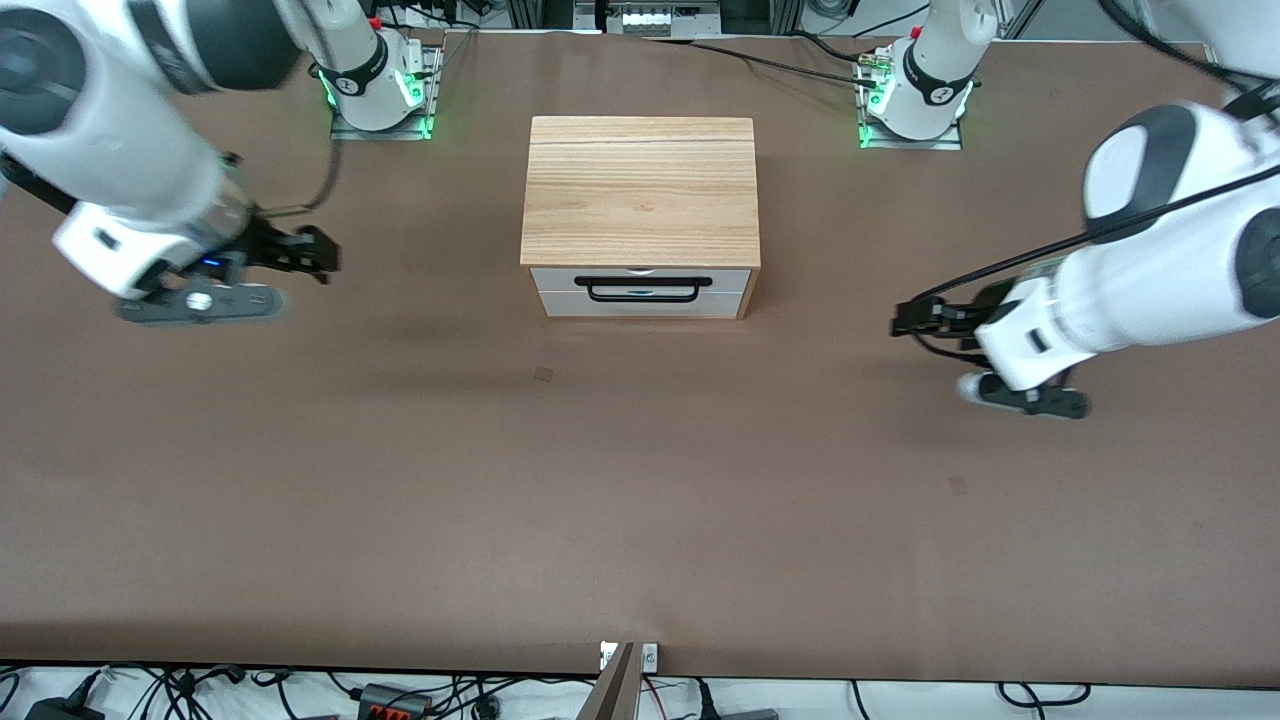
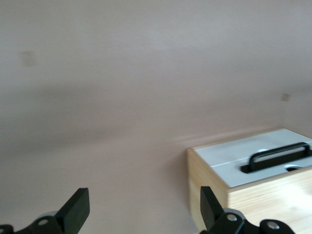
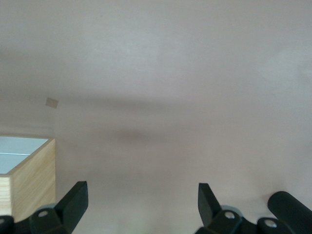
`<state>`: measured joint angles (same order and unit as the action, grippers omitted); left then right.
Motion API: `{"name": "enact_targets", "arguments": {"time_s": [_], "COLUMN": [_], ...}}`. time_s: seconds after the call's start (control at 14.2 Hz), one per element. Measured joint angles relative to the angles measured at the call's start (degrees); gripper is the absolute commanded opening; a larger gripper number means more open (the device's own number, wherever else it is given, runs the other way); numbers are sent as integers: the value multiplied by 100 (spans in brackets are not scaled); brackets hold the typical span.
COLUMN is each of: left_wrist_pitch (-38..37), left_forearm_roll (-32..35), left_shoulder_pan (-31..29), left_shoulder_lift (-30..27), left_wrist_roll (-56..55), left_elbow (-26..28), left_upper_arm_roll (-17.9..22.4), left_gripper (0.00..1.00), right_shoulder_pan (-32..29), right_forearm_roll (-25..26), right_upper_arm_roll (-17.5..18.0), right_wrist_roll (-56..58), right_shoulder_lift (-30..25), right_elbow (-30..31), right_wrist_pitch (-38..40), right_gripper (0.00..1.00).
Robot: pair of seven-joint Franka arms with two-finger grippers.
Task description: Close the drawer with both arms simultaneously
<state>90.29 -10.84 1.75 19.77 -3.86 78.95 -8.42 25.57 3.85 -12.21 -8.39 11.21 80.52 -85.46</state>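
The light oak box [image 1: 640, 195] stands mid-table. Its drawer [image 1: 640, 305] has a white front panel with a black bar handle [image 1: 650, 289], and the panel sits about flush with the box. My left gripper [image 1: 905, 320] is open and empty over the bare table, well off the box toward the left arm's end. My right gripper [image 1: 325, 255] is open and empty over the table, toward the right arm's end. The left wrist view shows my left gripper [image 2: 145, 207] with the drawer front [image 2: 234, 161] and handle [image 2: 278, 156]. The right wrist view shows my right gripper [image 3: 143, 202] and a corner of the box [image 3: 34, 175].
The brown table [image 1: 640, 500] stretches wide around the box. The two arm bases [image 1: 380, 90] [image 1: 915, 95] stand at the edge farthest from the front camera. Cables run along the table's edges. Small tape marks [image 1: 543, 374] lie on the surface.
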Motion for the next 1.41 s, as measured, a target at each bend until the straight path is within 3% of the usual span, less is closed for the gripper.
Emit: {"name": "enact_targets", "arguments": {"time_s": [0.28, 0.56, 0.77, 1.05, 1.41], "left_wrist_pitch": [-148, -527, -688, -217, 386], "left_forearm_roll": [321, 534, 796, 850, 949], "left_shoulder_pan": [-648, -983, -965, -950, -860], "left_shoulder_lift": [-579, -878, -1022, -1579, -2417], "left_wrist_roll": [23, 373, 374, 374, 378], "left_elbow": [-17, -1, 129, 1040, 2231], "left_upper_arm_roll": [15, 18, 5, -2, -9], "left_gripper": [100, 100, 100, 100, 100], "right_shoulder_pan": [-921, -2191, -2428, -2466, -2469], "right_forearm_roll": [-635, -489, -458, -293, -292], "right_upper_arm_roll": [166, 1058, 1154, 1155, 1157], "right_wrist_roll": [526, 987, 1020, 1027, 1026], "right_shoulder_lift": [-588, -1028, -1343, -1584, -1494], "right_elbow": [240, 1073, 1622, 1669, 1670], "right_wrist_pitch": [161, -316, -599, -597, -611], "right_gripper": [100, 100, 100, 100, 100]}}
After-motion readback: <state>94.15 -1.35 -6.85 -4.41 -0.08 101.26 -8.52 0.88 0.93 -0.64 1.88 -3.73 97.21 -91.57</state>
